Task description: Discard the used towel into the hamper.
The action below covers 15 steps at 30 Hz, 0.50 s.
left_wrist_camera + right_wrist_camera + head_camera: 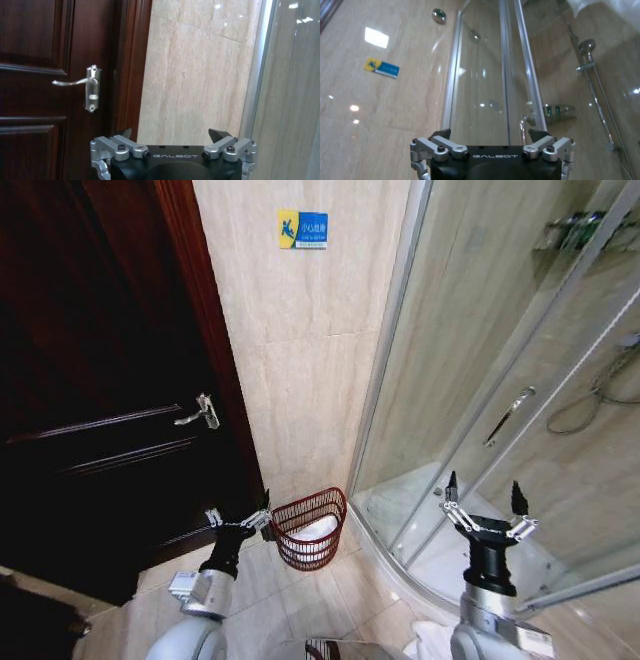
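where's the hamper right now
In the head view the hamper stands on the floor against the tiled wall, between the dark door and the shower enclosure, beside the left gripper.

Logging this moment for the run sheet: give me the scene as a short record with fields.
Setting: bathroom corner, dark wooden door, beige tiled wall, glass shower enclosure
Hamper: small round reddish-brown wire basket on the floor by the wall, tilted
Towel: white cloth lying inside the hamper
Left hand: open, empty, beside the hamper's rim
Right hand: open, empty, raised before the shower glass
Task state: towel appears in the hamper
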Motion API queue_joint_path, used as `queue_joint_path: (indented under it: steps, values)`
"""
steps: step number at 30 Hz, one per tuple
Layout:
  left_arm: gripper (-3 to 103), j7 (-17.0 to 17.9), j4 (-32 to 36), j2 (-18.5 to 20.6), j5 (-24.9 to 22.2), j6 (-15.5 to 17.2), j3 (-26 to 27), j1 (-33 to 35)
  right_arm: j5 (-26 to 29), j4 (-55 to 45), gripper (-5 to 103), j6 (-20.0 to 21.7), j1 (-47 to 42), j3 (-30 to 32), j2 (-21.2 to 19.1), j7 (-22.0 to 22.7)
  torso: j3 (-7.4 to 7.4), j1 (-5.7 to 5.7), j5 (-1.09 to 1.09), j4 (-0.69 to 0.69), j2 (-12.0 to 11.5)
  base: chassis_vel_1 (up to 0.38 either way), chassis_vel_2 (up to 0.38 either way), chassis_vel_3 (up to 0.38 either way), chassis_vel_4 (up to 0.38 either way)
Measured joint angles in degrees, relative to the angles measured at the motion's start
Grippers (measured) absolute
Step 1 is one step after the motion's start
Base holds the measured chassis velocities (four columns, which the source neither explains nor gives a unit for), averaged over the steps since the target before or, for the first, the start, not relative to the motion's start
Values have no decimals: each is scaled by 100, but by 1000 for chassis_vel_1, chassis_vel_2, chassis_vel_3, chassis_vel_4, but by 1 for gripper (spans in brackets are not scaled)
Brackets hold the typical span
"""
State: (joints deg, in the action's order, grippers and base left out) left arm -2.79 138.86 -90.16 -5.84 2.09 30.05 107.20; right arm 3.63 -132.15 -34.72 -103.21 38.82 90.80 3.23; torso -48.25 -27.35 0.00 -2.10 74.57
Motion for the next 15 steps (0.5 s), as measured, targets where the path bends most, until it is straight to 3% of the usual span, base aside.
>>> queue_joint_path:
  steps: [10, 15]
  values:
    - [100, 0, -21, 9, -2, -6, 0, -11, 238, -527, 100, -210, -169, 391, 7, -46, 0, 0, -1, 0, 0, 0, 0, 0, 0]
    - [100, 1, -26, 11, -5, -8, 0, -13, 311, -828, 100, -454, -197, 1008, 99, 24, 0, 0, 0, 0, 0, 0, 0, 0, 0]
